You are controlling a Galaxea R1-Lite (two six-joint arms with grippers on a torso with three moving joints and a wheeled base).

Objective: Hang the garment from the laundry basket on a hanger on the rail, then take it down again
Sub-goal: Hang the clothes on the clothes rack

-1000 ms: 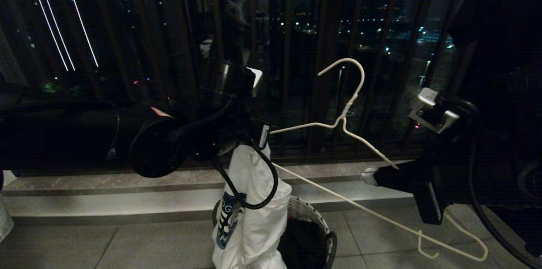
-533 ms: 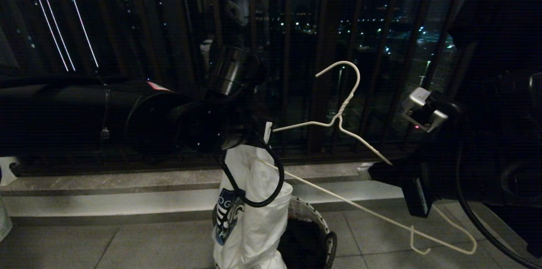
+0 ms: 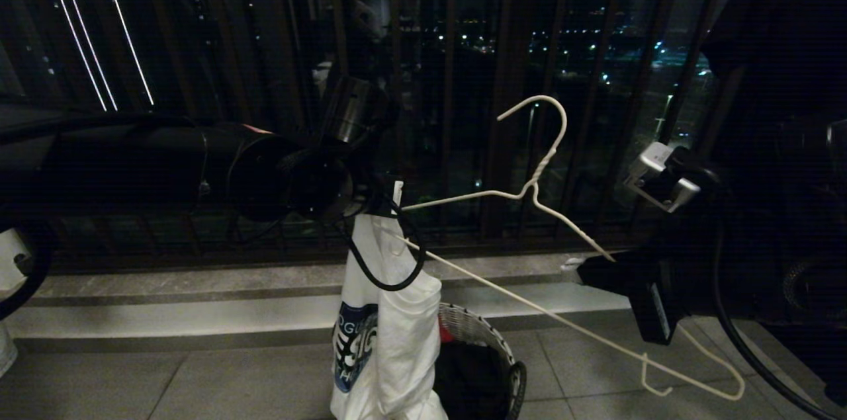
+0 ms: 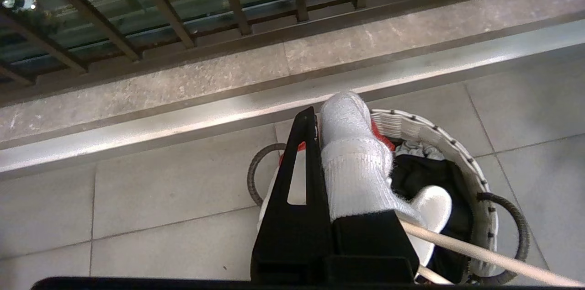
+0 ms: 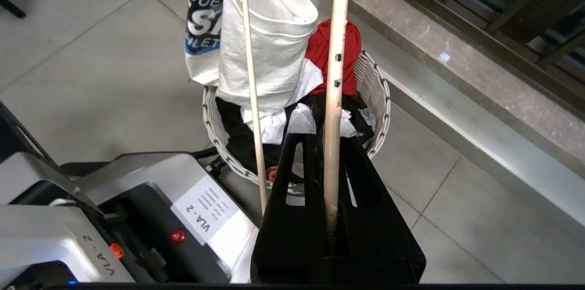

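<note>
**Shirt held up over the basket, hanger gripped beside it**

The left gripper was clamped tight on the collar of the white T-shirt, which hung straight down over the laundry basket on the tiled floor. The right gripper was closed on one arm of the white wire hanger, its hook pointing up before the dark railing. The hanger's far arm reached the shirt's neck. A black garment and red cloth lay in the basket.
</note>
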